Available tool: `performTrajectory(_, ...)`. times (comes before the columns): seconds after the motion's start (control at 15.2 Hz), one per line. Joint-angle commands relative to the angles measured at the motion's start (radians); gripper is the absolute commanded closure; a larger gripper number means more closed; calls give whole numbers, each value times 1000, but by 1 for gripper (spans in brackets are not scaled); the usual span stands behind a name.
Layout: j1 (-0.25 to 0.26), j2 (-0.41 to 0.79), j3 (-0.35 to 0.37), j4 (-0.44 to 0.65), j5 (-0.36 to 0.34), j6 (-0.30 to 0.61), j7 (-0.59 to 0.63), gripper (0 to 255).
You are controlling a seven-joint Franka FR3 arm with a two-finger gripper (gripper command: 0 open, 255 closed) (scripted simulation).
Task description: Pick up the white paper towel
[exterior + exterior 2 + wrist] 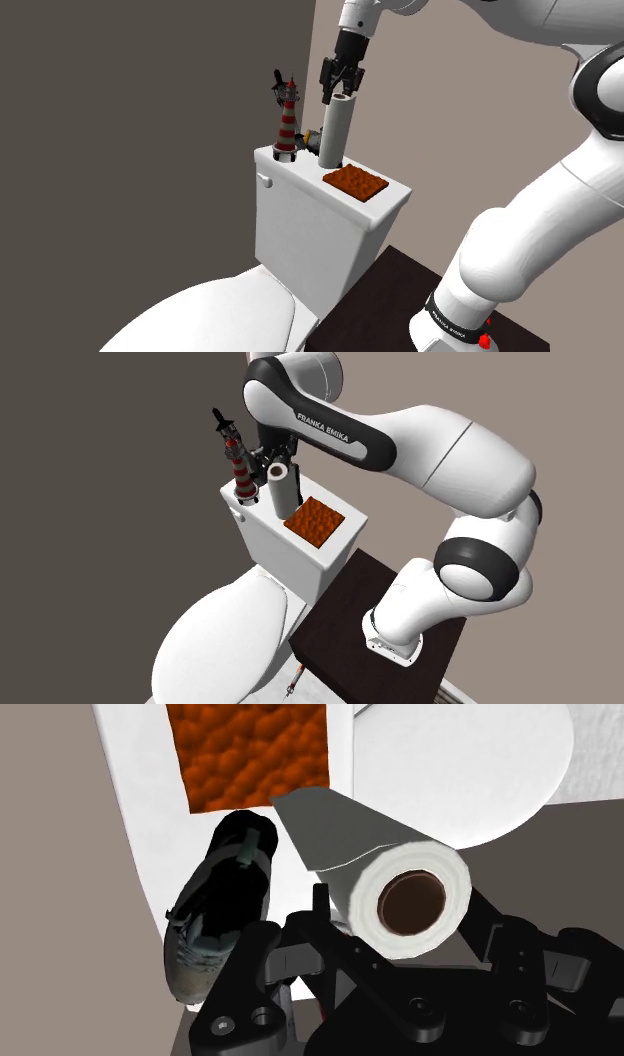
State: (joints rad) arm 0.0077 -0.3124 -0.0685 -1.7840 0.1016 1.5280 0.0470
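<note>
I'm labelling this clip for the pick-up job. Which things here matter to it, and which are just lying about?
Belongs to the job:
- paper towel roll, upright on the toilet tank
- gripper, clasping the roll's top

Just lying about:
- striped lighthouse figurine
- orange textured pad
- dark object beside the roll

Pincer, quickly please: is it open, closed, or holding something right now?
Pincer: closed on the top of the white paper towel roll.

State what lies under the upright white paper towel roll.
The white toilet tank lid lies under the white paper towel roll. The patch directly beneath it is covered by the roll.
</note>
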Motion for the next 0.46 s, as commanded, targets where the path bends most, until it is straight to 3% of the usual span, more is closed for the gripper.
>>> performTrajectory(0.0, 0, 10, -1, 38, 1, -29, 2, 255)
performTrajectory(0.4, 1, 36, -3, 123, 2, -87, 7, 255)
